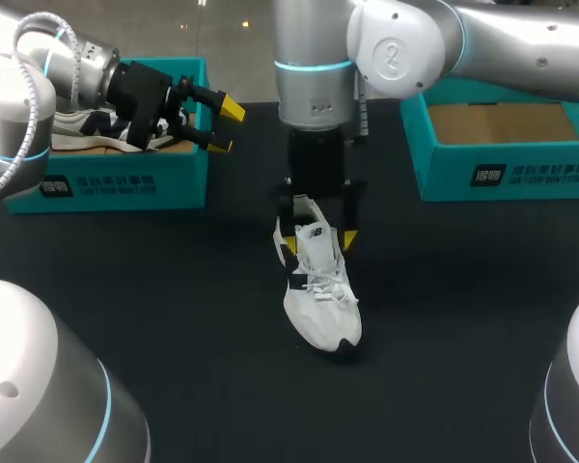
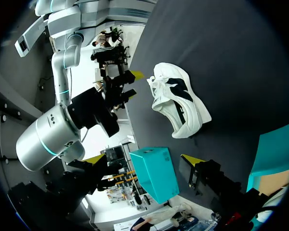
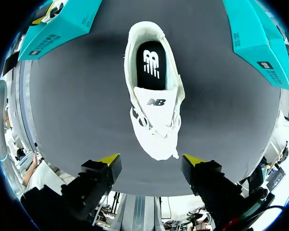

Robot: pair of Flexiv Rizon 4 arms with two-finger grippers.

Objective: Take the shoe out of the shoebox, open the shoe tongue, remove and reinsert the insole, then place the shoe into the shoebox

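Note:
A white shoe [image 1: 320, 294] with black accents lies on the black table, toe toward the front edge. Its tongue is pulled up, and the black insole [image 3: 151, 65] shows inside the shoe [image 3: 154, 103]. My right gripper [image 1: 317, 245] hangs open over the shoe's tongue end, one yellow tip on each side. In the right wrist view the right gripper [image 3: 151, 161] has both tips clear of the shoe. My left gripper [image 1: 220, 125] is open and holds nothing, at the near corner of the left shoebox [image 1: 106, 183]. From the left wrist view the shoe [image 2: 180, 103] lies well ahead of that gripper [image 2: 142, 159].
The left teal shoebox holds a second shoe [image 1: 82, 130]. Another teal shoebox [image 1: 507, 174], with bare brown cardboard inside, stands at the back right. Black tabletop [image 1: 174, 289] spreads around the white shoe.

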